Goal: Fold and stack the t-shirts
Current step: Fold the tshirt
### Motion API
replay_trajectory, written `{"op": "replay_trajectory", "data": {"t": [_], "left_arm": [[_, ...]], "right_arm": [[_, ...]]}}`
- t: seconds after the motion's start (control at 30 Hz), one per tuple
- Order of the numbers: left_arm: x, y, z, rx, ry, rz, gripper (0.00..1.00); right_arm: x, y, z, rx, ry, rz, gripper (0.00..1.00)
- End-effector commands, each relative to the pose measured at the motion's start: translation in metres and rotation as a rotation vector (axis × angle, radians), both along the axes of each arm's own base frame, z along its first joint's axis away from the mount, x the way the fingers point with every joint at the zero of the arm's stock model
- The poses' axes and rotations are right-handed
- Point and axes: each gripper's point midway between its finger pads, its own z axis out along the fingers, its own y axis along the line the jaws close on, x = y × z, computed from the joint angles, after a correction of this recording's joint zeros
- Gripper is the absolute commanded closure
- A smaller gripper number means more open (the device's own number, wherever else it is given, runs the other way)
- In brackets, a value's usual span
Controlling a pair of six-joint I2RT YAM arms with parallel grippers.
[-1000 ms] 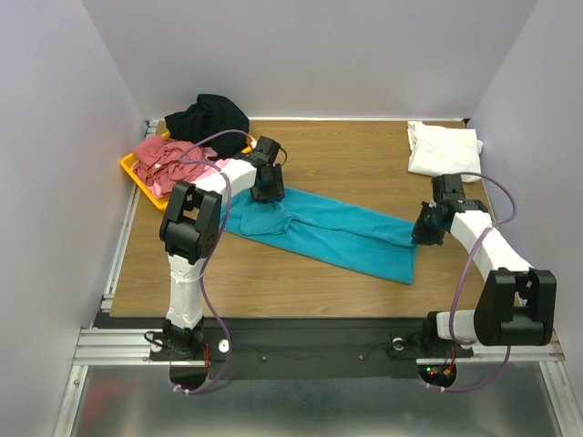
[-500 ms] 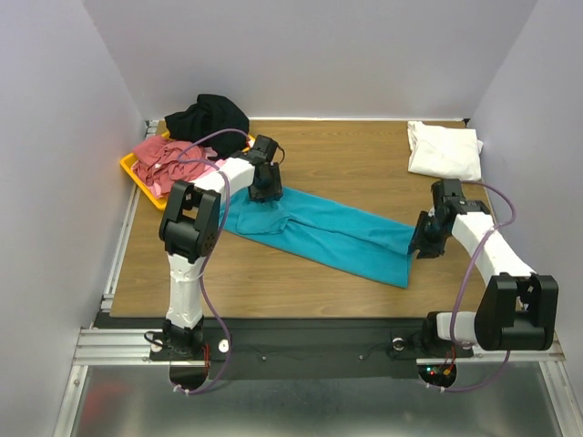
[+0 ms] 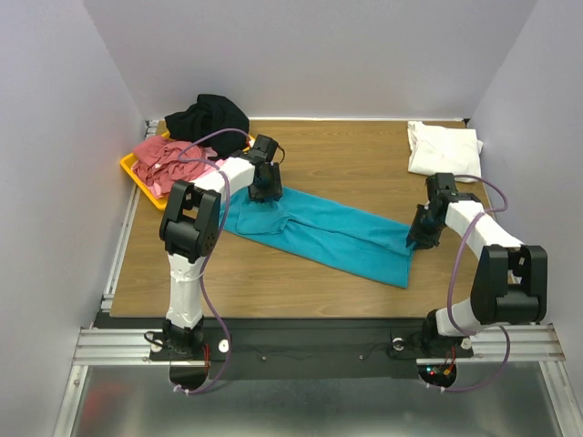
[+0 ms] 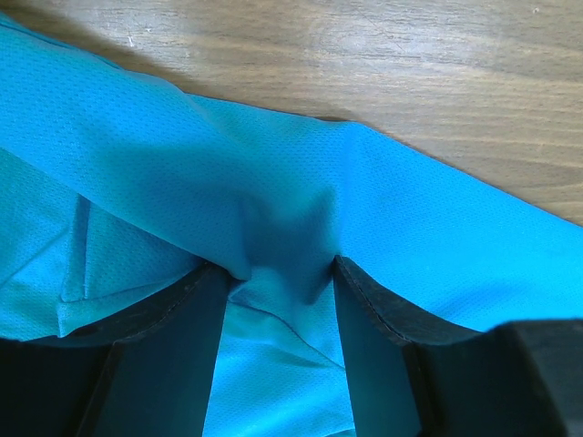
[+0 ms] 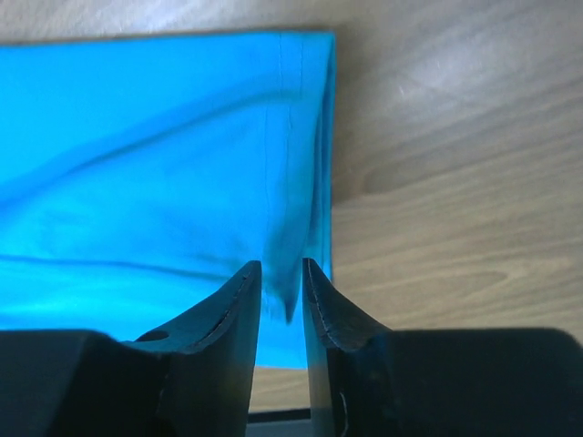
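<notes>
The teal t-shirt [image 3: 328, 232] lies on the table [image 3: 364, 159] as a long band, its axis running far-left to near-right. The left gripper [image 4: 273, 273] stands part open over the far-left end. The right gripper [image 5: 281, 273] straddles the near-right hem; grip not determinable.

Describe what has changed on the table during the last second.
The right arm's elbow swung inward; the right claw hardly shifted, and the right end of the teal t-shirt slid slightly left. Whether that claw grips the hem, I cannot tell. The left claw stayed part open over the shirt; the white t-shirt did not move.
</notes>
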Motion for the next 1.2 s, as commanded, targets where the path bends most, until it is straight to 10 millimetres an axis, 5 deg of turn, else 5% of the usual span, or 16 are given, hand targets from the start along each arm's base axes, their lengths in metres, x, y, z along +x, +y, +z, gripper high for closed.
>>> {"op": "replay_trajectory", "data": {"t": [0.0,0.27,0.8,1.03,1.17], "left_arm": [[0.004,0.003,0.009,0.007,-0.009,-0.003,0.39],[0.002,0.004,0.006,0.007,-0.002,-0.005,0.39],[0.002,0.003,0.006,0.003,-0.001,-0.005,0.39],[0.003,0.002,0.006,0.002,-0.001,-0.006,0.39],[0.003,0.002,0.005,0.0,-0.003,-0.001,0.39]], "right_arm": [[0.034,-0.005,0.008,-0.014,-0.109,-0.022,0.7],[0.032,-0.004,-0.008,-0.012,-0.094,-0.018,0.76],[0.004,0.009,-0.004,0.057,-0.07,0.003,0.8],[0.003,0.01,-0.012,0.063,-0.036,0.019,1.0],[-0.001,0.011,-0.009,0.067,-0.035,0.033,1.0]]}}
